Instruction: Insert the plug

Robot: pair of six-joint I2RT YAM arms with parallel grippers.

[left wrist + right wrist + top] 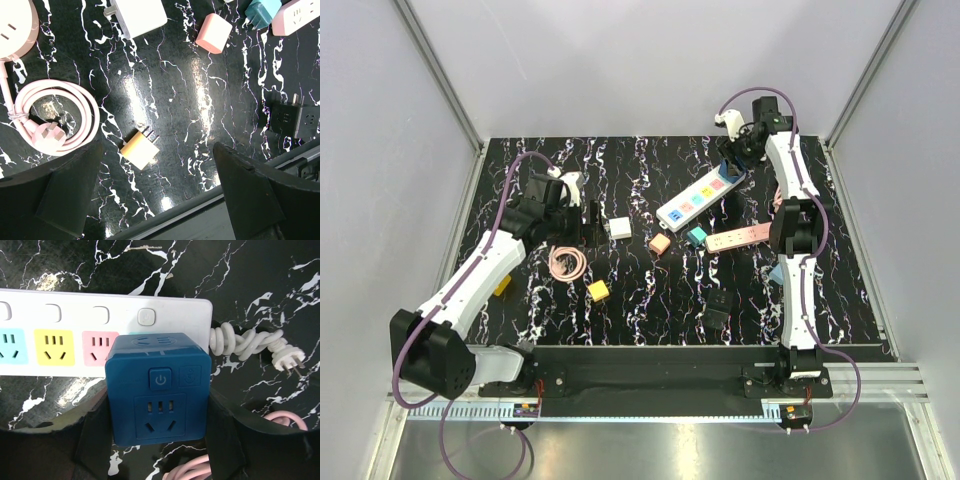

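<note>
A dark blue cube plug (159, 390) with a power button is clamped between the fingers of my right gripper (159, 435). It sits over the end socket of the white power strip (75, 315), right of the pink socket; its prongs are hidden. From above, the right gripper (735, 162) stands at the far end of the white power strip (695, 200). My left gripper (157, 200) hangs open above the table, nothing between its fingers, a yellow plug (140, 148) lying just beyond them. In the top view the left gripper (582, 215) is left of centre.
A coiled pink cable (566, 263), a white adapter (619, 228), a pink cube plug (660, 243), a teal plug (696, 237), a pink power strip (738, 238) and a black adapter (718, 305) lie about. The white strip's coiled cord (250, 342) lies beside its end.
</note>
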